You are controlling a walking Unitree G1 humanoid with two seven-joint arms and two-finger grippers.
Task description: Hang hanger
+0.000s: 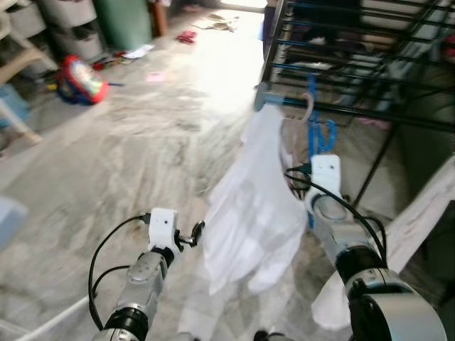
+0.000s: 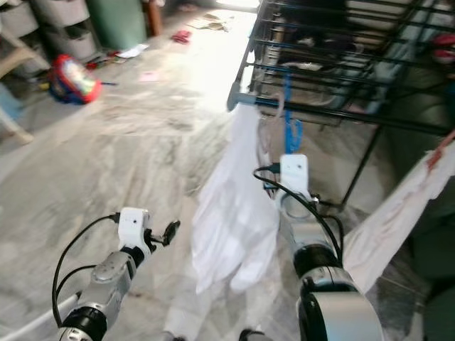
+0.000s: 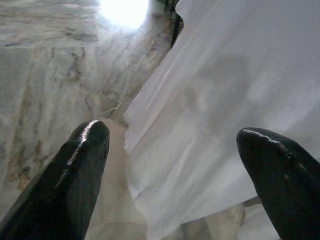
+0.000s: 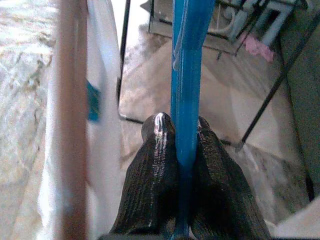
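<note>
The right gripper (image 4: pixel 184 145) is up by the black drying rack (image 1: pixel 355 50). Its jaws are pressed tight on the blue hanger (image 4: pixel 187 75), one black finger on each side of the thin blue strip. The blue hanger reaches up from the jaws to the front bar of the drying rack, and its hook looks looped over that bar.

A white cloth (image 1: pixel 256 206) hangs from the same front bar of the drying rack, just beside the blue hanger. It drops down long and loose toward the marble floor (image 1: pixel 128 156). A pale pink hanger (image 1: pixel 307 106) shows at the top of the white cloth, close to the blue one.

The left gripper (image 3: pixel 172 150) is lower, near the bottom edge of the white cloth. Its jaws are spread wide apart and hold nothing. The cloth hangs just in front of them.

Far across the floor from the drying rack lies a red toy (image 1: pixel 82 82).
</note>
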